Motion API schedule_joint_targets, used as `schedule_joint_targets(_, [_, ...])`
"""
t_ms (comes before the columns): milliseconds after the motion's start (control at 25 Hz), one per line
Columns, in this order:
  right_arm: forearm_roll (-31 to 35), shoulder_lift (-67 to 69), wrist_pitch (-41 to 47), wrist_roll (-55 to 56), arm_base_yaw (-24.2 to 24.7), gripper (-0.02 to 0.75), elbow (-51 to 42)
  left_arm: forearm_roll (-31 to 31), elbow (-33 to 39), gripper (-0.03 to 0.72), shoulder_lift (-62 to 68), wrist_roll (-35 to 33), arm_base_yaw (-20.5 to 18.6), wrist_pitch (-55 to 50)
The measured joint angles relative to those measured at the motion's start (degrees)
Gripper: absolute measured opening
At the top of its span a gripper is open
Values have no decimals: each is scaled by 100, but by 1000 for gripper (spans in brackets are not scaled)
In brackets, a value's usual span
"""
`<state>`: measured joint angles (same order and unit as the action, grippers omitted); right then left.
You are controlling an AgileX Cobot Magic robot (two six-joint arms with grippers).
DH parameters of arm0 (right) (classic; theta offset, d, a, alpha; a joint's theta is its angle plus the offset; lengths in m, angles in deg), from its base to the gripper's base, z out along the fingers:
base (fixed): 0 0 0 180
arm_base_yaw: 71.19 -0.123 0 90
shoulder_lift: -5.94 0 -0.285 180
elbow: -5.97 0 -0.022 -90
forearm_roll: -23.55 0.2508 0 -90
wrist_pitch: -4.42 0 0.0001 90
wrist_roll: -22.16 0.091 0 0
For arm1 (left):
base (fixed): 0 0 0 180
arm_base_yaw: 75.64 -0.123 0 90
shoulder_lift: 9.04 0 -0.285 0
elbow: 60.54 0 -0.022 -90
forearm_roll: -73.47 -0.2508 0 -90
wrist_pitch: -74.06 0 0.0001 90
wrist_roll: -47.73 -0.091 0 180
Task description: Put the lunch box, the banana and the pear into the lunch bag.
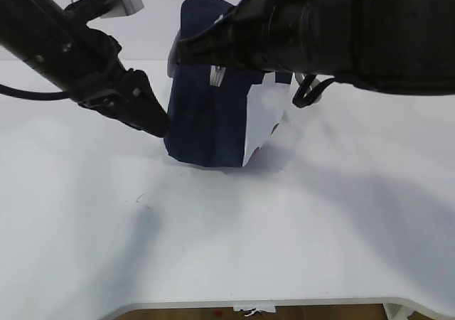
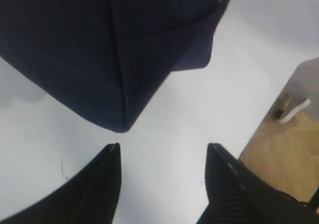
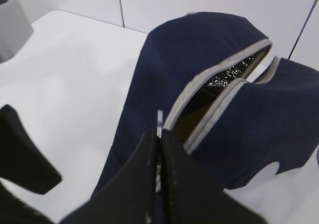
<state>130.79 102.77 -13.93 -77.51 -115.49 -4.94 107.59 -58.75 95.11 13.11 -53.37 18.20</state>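
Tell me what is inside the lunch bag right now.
Through the part-open zipper of the lunch bag, only a dark interior with a speckled, shiny lining shows. Any contents are hidden by the fabric; lunch box, banana and pear are not visible.

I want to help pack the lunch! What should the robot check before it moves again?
1. Lunch bag standing on the table: not ok, it is held up off it.
2. Zipper open: partly; a gap shows the shiny lining, not ok yet for packing.
3. Right pincer gripping the zipper pull: ok, fingers shut on it.
4. Left pincer steadying the bag: not ok, open and just short of the corner.
5. Lunch box, banana and pear inside: cannot tell, none visible.
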Motion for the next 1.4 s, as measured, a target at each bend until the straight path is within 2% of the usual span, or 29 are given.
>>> schedule_joint_targets(200, [0, 4, 0, -2, 0, 1, 0, 514, 0, 414, 283, -442, 9, 488])
schedule_joint_targets(480, [2, 4, -9, 133, 0, 1, 50, 669, 0, 403, 616, -587, 200, 1153])
schedule_joint_targets(600, [2, 13, -22, 168, 0, 1, 115, 689, 0, 296, 722, -600, 400, 1464])
schedule_joint_targets(680, [2, 13, -57, 168, 0, 1, 162, 667, 0, 169, 722, -600, 425, 1475])
schedule_joint_targets(720, [2, 13, -69, 168, 0, 1, 162, 606, 0, 64, 722, -600, 437, 1464])
schedule_joint_targets(800, [12, 13, -69, 171, 0, 1, 176, 532, 0, 43, 722, -600, 437, 1393])
schedule_joint_targets(840, [12, 13, -69, 181, 0, 1, 188, 247, 0, 12, 722, -600, 437, 1331])
schedule_joint_targets(1120, [12, 13, -268, 115, 0, 1, 199, -537, 0, 6, 722, -613, 437, 1028])
schedule_joint_targets(1400, [12, 13, -454, 65, 129, 1, 207, -674, 0, 4, 722, -613, 437, 774])
